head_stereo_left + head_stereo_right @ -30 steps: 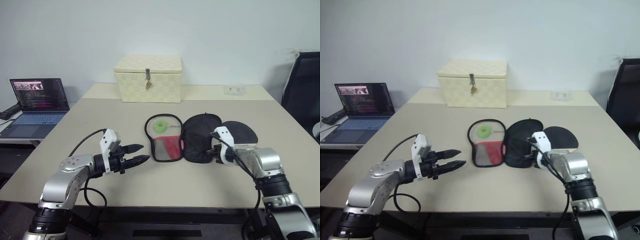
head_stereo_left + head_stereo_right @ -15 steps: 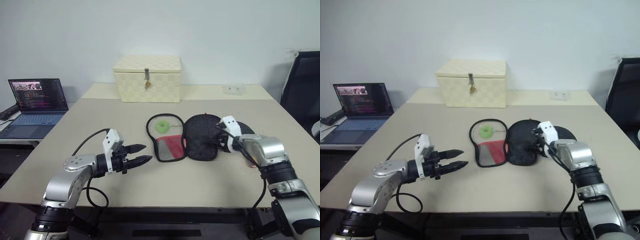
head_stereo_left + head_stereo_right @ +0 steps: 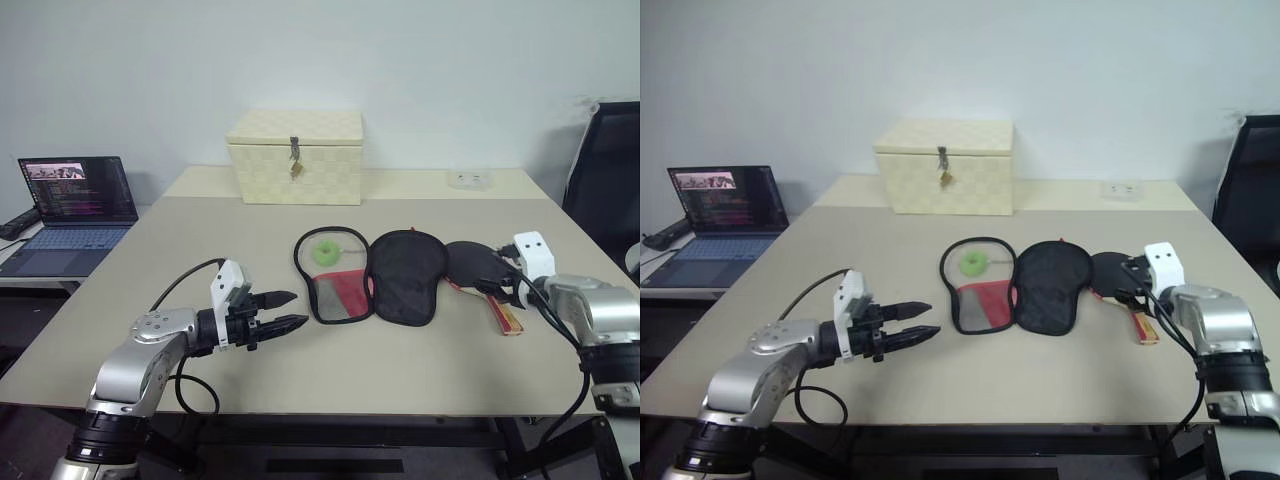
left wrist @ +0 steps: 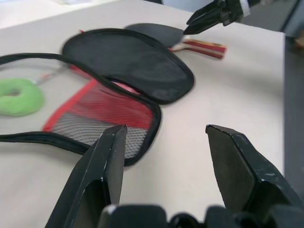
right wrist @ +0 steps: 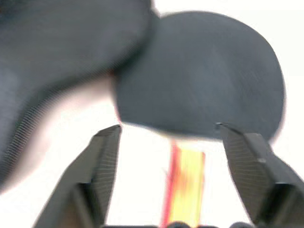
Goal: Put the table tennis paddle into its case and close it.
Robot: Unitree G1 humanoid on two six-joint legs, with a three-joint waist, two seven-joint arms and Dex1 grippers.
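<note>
On a beige table [image 3: 400, 380], the case [image 3: 366, 274] lies unzipped and spread flat in two halves, and it serves as the landmark for everything else. Its left half shows a red panel with black mesh and a green ring-shaped object [image 3: 322, 252] lying inside near the far end. Its right half is plain black fabric, face up.

Just to the right of the case lies the table tennis paddle [image 3: 477, 268], flat on the table. Its round black face touches or slightly tucks under the edge of the black half; which of the two cannot be told. Its light wooden handle with a red stripe points away from the case, toward the right front of the table.

Right of the case, the right gripper [image 3: 500, 287] hovers over the paddle's handle with its two black fingers spread wide and nothing between them. From its wrist view the handle sits in the gap between the fingers, with the black face beyond.

Left of the case and nearer the front edge, the left gripper [image 3: 287, 310] points toward the mesh half, apart from it. Its fingers are parted and empty.

Beyond the case, toward the wall, stands a cream woven box [image 3: 296, 157] with a metal latch. Far left of the case, off the table, sits an open laptop [image 3: 73, 205]. Far right of the case stands a black chair [image 3: 606, 170].
</note>
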